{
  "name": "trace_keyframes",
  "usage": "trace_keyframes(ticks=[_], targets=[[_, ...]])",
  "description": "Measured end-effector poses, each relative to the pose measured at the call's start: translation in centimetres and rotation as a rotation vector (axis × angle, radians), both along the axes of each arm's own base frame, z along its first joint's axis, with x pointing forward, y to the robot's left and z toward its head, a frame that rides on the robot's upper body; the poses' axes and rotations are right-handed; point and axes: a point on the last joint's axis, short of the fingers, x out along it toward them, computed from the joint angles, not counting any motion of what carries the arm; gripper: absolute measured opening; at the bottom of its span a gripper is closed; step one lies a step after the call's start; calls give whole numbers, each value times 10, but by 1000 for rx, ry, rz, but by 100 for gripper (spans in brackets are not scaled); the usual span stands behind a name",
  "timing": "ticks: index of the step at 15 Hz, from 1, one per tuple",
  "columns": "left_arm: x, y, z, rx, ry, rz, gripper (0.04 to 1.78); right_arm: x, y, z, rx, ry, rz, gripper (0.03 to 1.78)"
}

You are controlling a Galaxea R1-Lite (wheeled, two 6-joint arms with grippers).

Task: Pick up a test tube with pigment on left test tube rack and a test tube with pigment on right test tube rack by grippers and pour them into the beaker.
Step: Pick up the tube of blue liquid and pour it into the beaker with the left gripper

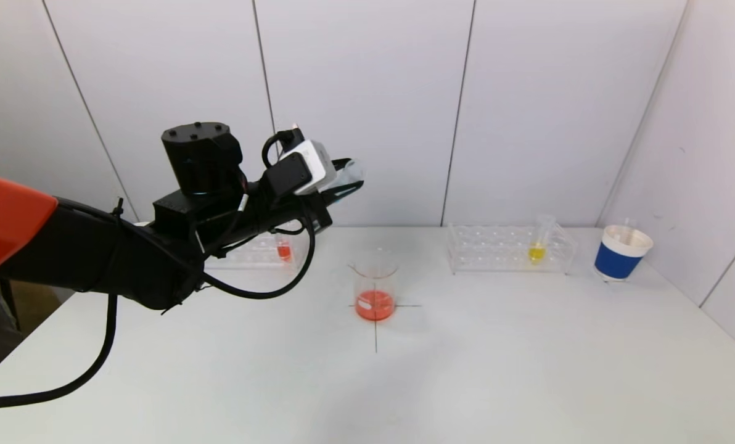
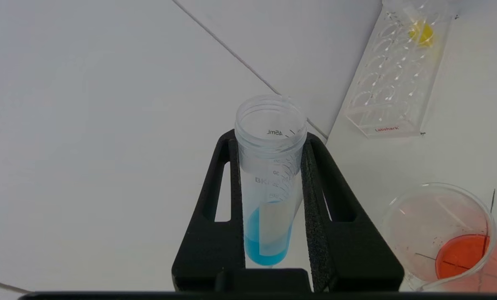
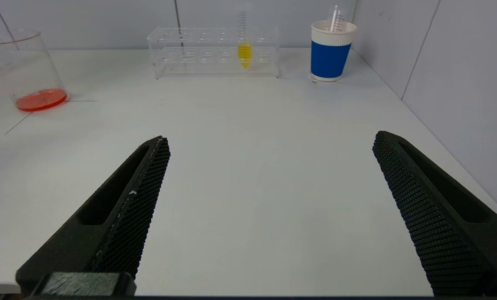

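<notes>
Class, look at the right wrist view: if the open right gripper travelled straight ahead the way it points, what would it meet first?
Probably the right test tube rack with its yellow tube, by the back wall. The right gripper stands open over bare table; depth is hard to judge.

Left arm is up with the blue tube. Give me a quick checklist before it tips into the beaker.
1. Left gripper jaws shut on blue tube: ok.
2. Tube uncapped, blue liquid inside: ok.
3. Beaker upright on its cross mark, holding orange liquid: ok.
4. Tube mouth over beaker: not ok, it is off to one side.
5. Right gripper open, empty, clear of beaker: ok.
6. Yellow tube standing in right rack: ok.
</notes>
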Motion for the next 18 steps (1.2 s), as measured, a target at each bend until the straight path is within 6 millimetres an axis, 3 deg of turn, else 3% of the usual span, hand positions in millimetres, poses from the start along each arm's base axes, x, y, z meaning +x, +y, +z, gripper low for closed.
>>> trace_keyframes(ticks=[18], targets=[[4,-8,-28,92,-212,-89,43,0,0,0,0,0,0,177]])
